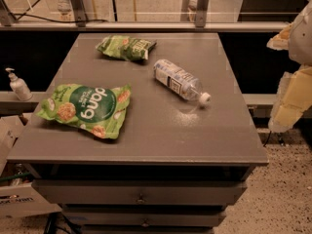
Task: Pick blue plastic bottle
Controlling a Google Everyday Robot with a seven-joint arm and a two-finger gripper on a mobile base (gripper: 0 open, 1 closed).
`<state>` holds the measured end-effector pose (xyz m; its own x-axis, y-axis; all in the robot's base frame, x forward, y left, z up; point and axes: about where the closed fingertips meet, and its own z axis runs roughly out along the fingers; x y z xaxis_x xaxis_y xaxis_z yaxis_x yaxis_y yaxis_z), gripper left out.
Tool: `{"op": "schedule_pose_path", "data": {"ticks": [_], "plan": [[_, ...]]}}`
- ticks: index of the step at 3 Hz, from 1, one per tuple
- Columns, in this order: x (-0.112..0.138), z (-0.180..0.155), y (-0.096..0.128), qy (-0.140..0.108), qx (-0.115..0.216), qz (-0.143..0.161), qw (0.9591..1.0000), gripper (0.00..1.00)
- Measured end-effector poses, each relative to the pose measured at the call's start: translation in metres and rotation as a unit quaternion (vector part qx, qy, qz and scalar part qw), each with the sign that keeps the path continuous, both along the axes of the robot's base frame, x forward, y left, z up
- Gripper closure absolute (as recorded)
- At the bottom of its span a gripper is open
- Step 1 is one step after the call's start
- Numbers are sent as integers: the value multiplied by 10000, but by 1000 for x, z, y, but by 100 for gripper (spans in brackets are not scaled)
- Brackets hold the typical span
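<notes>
The blue plastic bottle (pixel 178 80) is clear with a white-and-blue label. It lies on its side right of centre on the grey table top (pixel 161 130), with its white cap (pixel 204 98) pointing to the front right. My gripper (pixel 291 82) shows as pale cream parts at the right edge of the view. It is beyond the table's right edge, apart from the bottle, and holds nothing that I can see.
A large green snack bag (pixel 87 108) lies front left on the table. A smaller green bag (pixel 126 47) lies at the back. A small white pump-dispenser bottle (pixel 17 85) stands on a ledge to the left. Drawers (pixel 141 195) sit below the top, and a rail runs behind.
</notes>
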<state>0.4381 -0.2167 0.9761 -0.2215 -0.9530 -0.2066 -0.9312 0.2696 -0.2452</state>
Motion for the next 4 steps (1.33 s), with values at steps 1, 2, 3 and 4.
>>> {"op": "schedule_pose_path", "data": {"ticks": [1,2,3,4], "plan": [[0,0,0,-1,0,0,10000,0],[4,2,5,-63,152,-7,9999,0],[15,2,25,-115,454,15,9989,0],[36,-2,53,-147,747,-10,9971,0]]}}
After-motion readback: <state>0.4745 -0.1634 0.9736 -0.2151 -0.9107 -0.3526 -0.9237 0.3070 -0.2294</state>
